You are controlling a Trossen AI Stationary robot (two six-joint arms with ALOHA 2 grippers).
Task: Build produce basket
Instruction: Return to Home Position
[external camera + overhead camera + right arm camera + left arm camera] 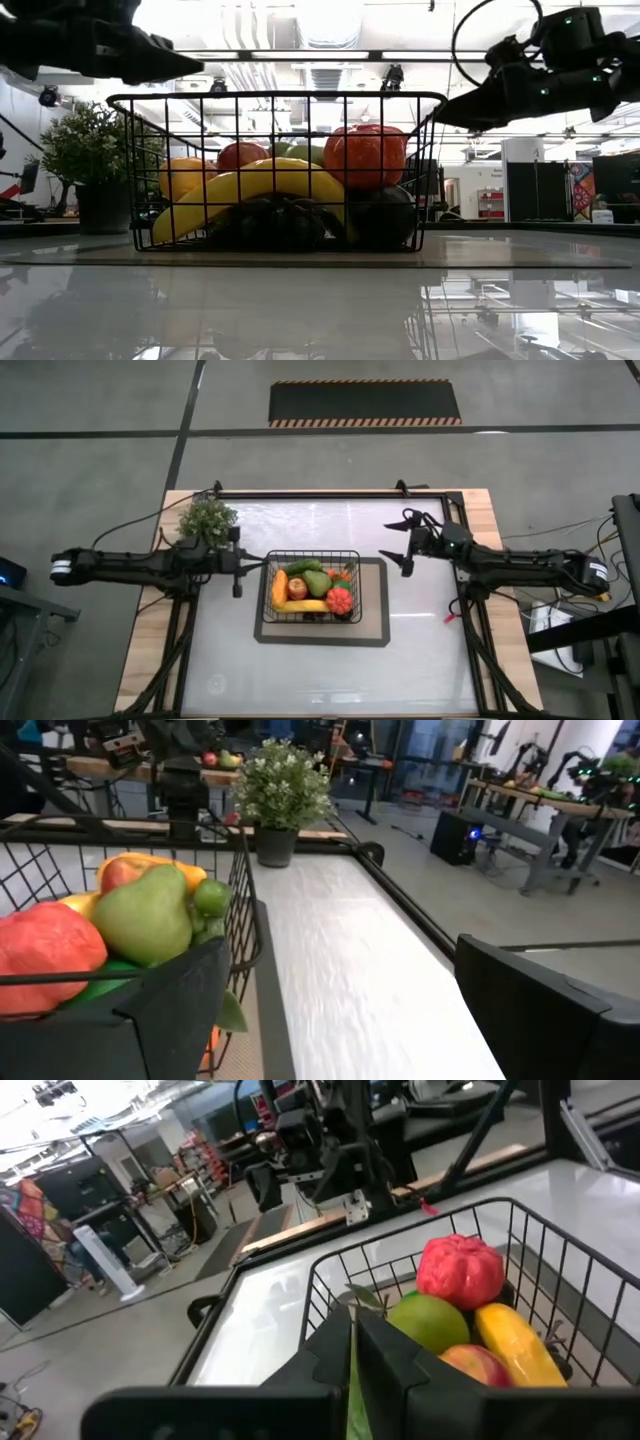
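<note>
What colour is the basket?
The basket is black wire mesh; the low view shows it best.

Both left arm (140,563) and right arm (520,565) are slim, black, jointed

Grey concrete floor (100,420), black hazard-edged floor mat (365,403), bright ceiling lights (330,20), cluttered workbenches (540,800) beyond.

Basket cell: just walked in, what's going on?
Nothing is being held right now. The black wire basket sits on the grey mat mid-table, filled with toy produce. The left gripper, shut, hovers just off the basket's left side. The right gripper, open, hangs in the air off to the basket's right.
</note>
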